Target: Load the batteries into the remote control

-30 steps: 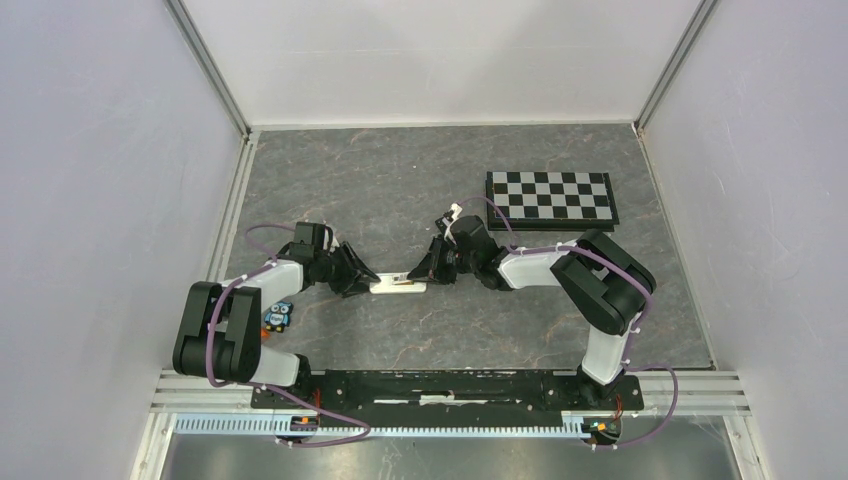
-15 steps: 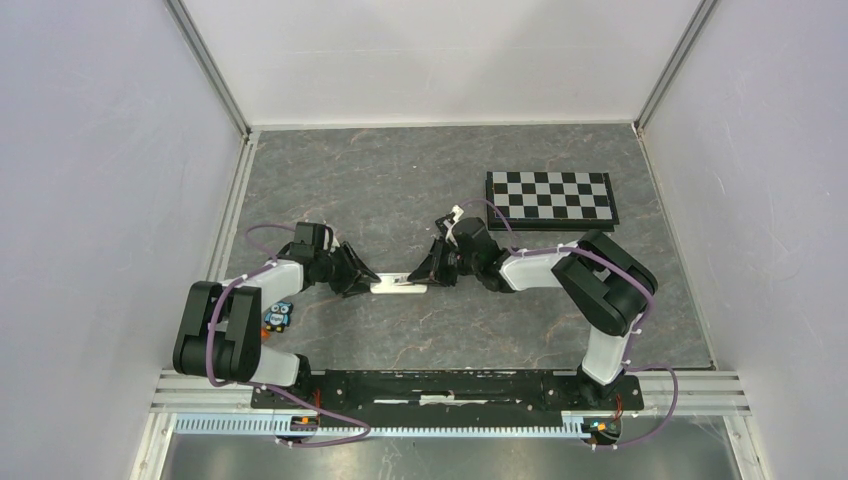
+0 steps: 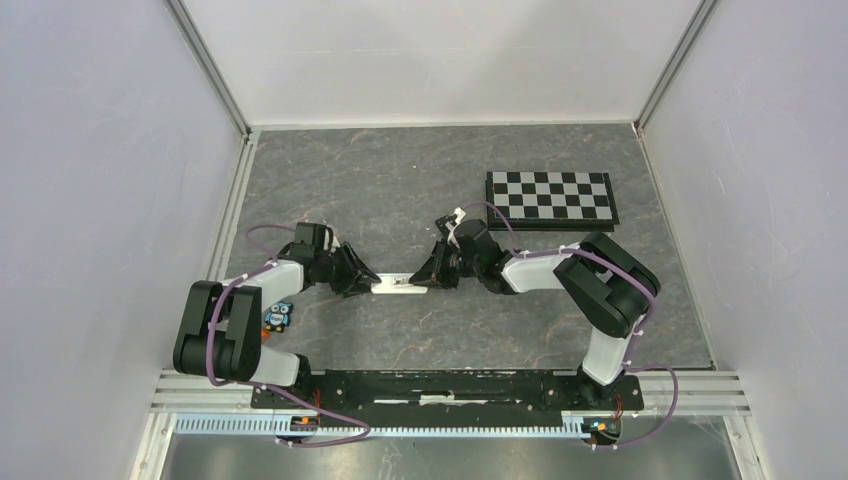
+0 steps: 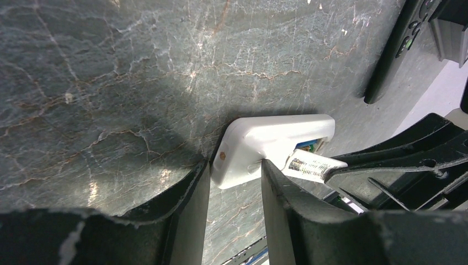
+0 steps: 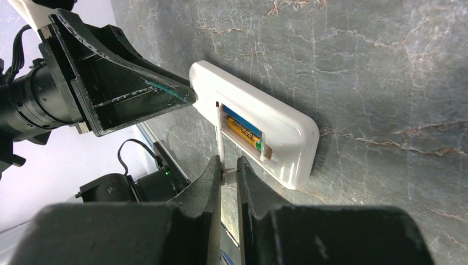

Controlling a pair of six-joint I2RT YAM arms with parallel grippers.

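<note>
Open-backed remote point(image 5: 287, 135) flat on stone table point(image 5: 359, 66), left gripper point(image 4: 234, 174) clamped narrow on its end, orange battery point(image 5: 243, 131) seated in the compartment, right gripper point(image 5: 227, 165) pinching thin white strip point(image 5: 219, 135) at compartment edge.

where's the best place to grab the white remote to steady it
Take the white remote at its left end, clear of the open battery bay, pinching across its narrow width and coming in low from the left. It lies flat, bay up, and the right gripper holds the thin white cover at the bay. The left gripper straddles that end.
</note>
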